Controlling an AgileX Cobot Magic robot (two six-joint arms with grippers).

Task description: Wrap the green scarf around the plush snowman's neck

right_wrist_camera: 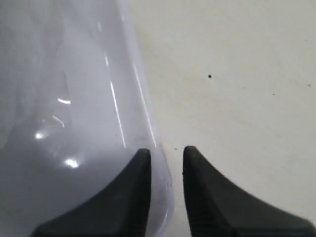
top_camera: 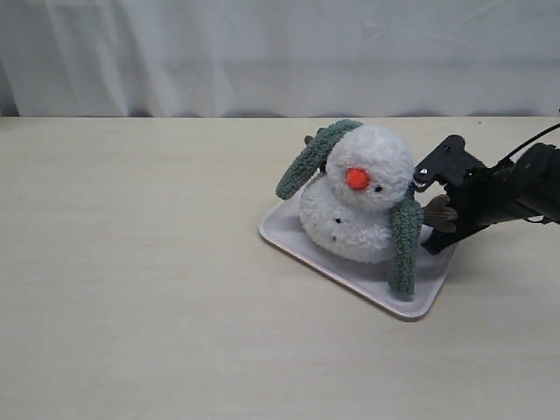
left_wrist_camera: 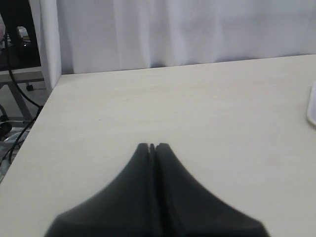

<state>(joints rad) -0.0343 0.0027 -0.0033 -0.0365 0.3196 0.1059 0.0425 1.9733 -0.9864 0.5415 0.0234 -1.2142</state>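
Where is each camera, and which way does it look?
Exterior: off the arms, facing across the table to the curtain; shows plush snowman, green scarf, tray, right arm.
Left wrist: on the left arm, looking along the table to the curtain; left gripper shut.
Right wrist: on the right arm, looking down at the tray rim; right gripper open.
Exterior and right wrist share the tray.

The plush snowman (top_camera: 359, 206) sits on the tray (top_camera: 420, 302), scarf (top_camera: 405, 236) draped over it, right end effector (right_wrist_camera: 167, 152) at the tray's edge.

1 plush snowman (top_camera: 354, 219), 1 green scarf (top_camera: 405, 241), 1 tray (top_camera: 430, 284), 1 table (top_camera: 131, 262), 2 grippers: L gripper (left_wrist_camera: 152, 146), R gripper (right_wrist_camera: 167, 154)
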